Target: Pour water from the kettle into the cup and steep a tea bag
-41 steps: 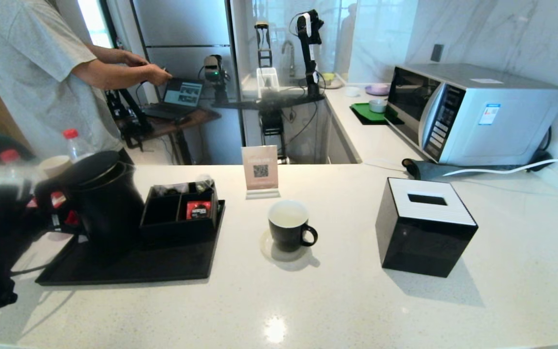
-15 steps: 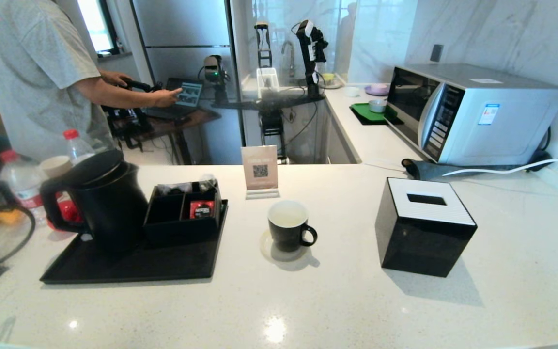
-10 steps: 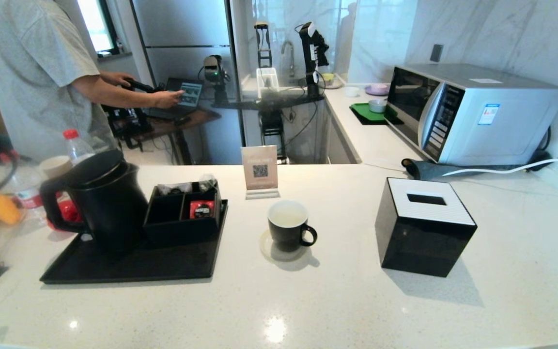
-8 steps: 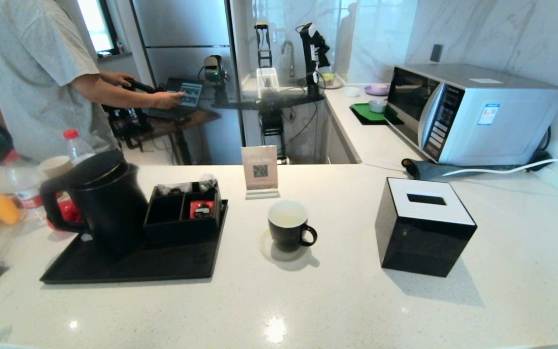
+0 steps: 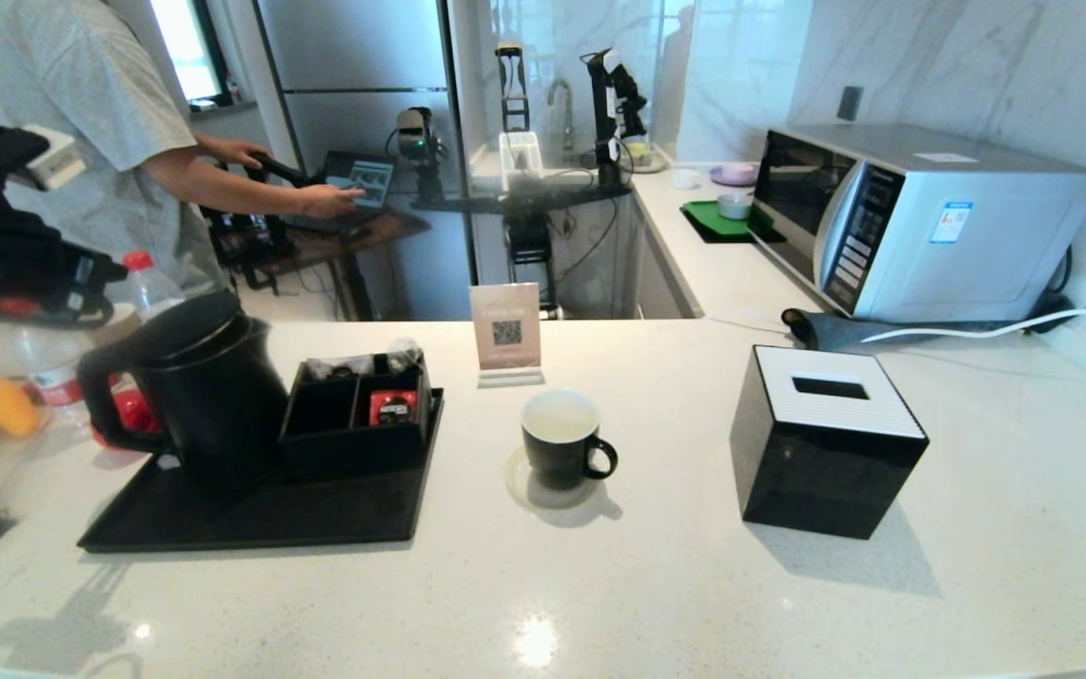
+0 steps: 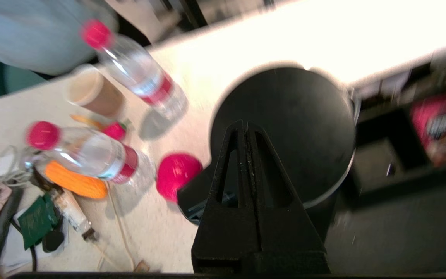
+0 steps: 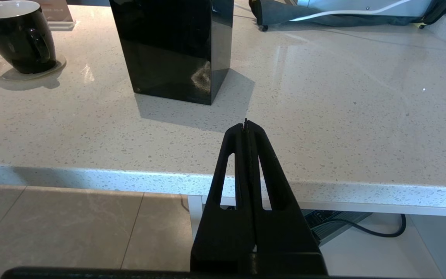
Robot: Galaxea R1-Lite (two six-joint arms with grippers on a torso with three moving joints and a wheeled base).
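**Left gripper hanging above the kettle, fingers pressed together and empty**

The kettle (image 5: 199,387) is standing upright at the far left of a black tray (image 5: 260,514) on the white counter (image 5: 656,585), its lid on and its loop handle pointing left. Just to its right on the same tray, a black divided box (image 5: 354,420) is holding a red packet (image 5: 390,407) in its right compartment.

The left arm is reaching in high at the far left of the head view. In the left wrist view the left gripper (image 6: 245,124) is hovering over the kettle's round lid, with the two fingers pressed flat together and nothing between them.

The cup (image 5: 562,438) is sitting on a clear coaster (image 5: 517,483) near the middle of the counter, well apart from the tray and to its right, handle pointing right; whether its white inside holds anything is hard to tell. A small QR sign (image 5: 506,332) is standing just beyond it, and a black tissue box (image 5: 826,443) is sitting farther right.

The right gripper (image 7: 246,124) is resting low, at the near edge of the counter on the right side, its fingers also closed together and gripping nothing.

Left of the kettle, two water bottles (image 6: 87,151) with red caps and a tan paper cup (image 6: 93,93) are crowding the counter.
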